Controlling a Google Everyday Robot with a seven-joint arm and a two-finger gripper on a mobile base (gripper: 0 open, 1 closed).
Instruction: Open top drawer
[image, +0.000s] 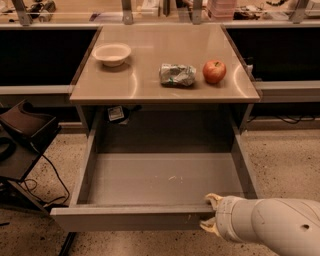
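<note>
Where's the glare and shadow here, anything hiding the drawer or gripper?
Camera view: pale glare streaks on the tabletop near the bowl; the cavity behind the top drawer is in shadow, its tray evenly lit; the gripper at the drawer front's right end is lit, unobscured.

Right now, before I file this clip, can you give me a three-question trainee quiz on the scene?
1. True or false: the top drawer is shut flush under the counter.
2. Where is the gripper? A) inside the tray's back left corner; B) at the right end of the drawer's front; C) down on the floor at left.
3. Fill in: on the counter, the crumpled bag lies between the white bowl and the red ____.

Key: 1 false, it is pulled out; 2 B; 3 apple.
</note>
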